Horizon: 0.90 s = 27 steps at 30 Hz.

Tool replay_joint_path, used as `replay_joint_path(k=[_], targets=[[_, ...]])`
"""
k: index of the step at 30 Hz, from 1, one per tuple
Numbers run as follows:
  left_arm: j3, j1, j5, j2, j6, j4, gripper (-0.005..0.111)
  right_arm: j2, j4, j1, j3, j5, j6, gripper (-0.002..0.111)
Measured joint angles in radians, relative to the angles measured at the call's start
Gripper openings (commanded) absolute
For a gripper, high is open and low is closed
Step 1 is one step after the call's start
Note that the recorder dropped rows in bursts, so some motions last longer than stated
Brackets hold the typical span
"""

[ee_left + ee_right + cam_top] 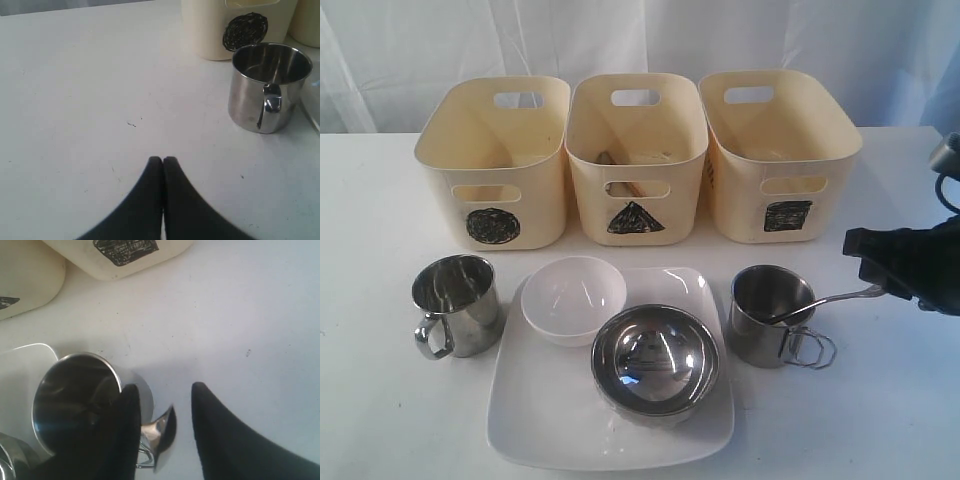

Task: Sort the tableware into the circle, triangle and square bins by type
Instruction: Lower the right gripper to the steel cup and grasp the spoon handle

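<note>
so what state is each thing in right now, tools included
left tool: shut, holding nothing
right tool: open, fingers either side of the spoon's end
spoon: leaning in the right mug
right mug: upright, holds the spoon
left mug: upright, empty
plate: flat on the table
white bowl: upright, empty, on the plate
steel bowl: upright, empty, on the plate
triangle bin: upright, something brown inside
</note>
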Motion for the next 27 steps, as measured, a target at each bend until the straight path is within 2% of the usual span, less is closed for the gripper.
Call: replay_joint_path(k=[14,27], targets=[[0.0,0.0,0.0,0.0,0.0,0.0,0.0,0.0,0.02,0.0,0.0,-0.019,0.0,0.0],[0.0,0.0,0.0,0.0,0.0,0.0,0.0,0.0,0.022,0.0,-0.014,-0.019,0.0,0.0]])
